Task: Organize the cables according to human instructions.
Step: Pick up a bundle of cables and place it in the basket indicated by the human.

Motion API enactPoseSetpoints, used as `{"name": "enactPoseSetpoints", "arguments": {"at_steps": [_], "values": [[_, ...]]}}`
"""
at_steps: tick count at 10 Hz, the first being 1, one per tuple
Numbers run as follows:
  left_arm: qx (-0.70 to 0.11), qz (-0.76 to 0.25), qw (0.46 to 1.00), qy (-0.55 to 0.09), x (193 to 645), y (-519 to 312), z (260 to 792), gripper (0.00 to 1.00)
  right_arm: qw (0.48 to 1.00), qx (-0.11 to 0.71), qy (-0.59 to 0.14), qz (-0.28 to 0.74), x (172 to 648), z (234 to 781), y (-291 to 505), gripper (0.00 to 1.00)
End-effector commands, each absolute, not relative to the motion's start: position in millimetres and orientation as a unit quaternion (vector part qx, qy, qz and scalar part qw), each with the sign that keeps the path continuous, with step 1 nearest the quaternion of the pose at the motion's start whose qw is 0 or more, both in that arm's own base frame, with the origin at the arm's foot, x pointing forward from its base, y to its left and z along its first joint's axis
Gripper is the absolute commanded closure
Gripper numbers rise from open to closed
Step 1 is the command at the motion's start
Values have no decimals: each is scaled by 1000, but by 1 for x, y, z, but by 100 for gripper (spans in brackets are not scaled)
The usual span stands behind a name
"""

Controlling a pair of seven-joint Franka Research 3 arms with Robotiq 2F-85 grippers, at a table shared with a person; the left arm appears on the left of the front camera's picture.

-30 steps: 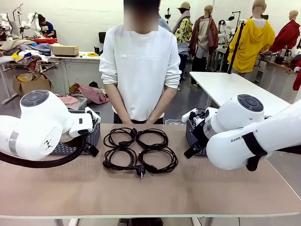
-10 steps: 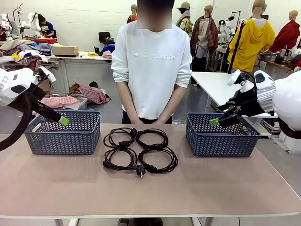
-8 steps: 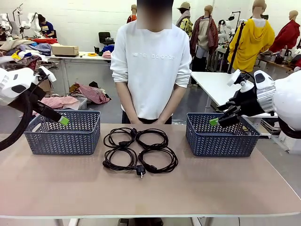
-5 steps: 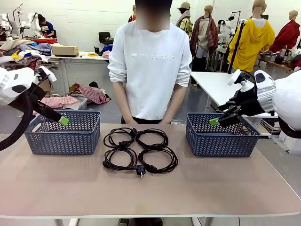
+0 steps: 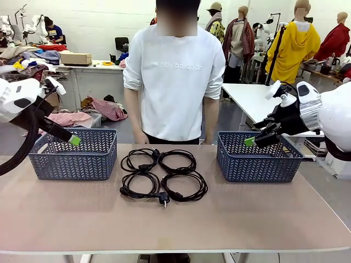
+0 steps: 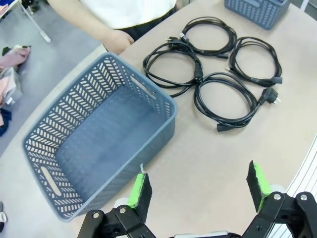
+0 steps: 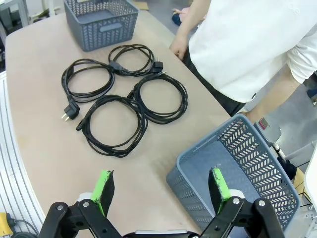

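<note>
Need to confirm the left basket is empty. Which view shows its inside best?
Left wrist: it looks down into the left basket, floor bare. Front shows the basket side-on, walls hiding the floor. Right wrist catches it far off at the top edge, rim cropped.

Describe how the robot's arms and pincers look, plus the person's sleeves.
Both the left arm and right arm are rounded glossy white shells; a thick black hose loops from the left one. The left pincer and right pincer are black two-finger units with bright green pads. The person wears a white sweatshirt, sleeves pushed to the elbows.
</note>
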State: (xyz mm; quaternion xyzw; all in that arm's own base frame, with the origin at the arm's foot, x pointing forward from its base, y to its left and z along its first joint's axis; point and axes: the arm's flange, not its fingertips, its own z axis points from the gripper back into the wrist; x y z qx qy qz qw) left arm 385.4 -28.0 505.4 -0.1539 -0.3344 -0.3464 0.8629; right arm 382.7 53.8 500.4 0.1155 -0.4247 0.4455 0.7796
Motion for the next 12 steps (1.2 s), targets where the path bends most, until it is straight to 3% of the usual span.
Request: {"name": "enactPoseSetpoints", "arguments": {"at_steps": [1, 12], "values": [[-158, -349, 861, -336, 386, -27, 502, 0, 778, 114, -428, 447, 384, 500, 53, 0], [-158, -349, 861, -336, 386, -27, 502, 0, 778, 114, -428, 447, 384, 500, 53, 0]]}}
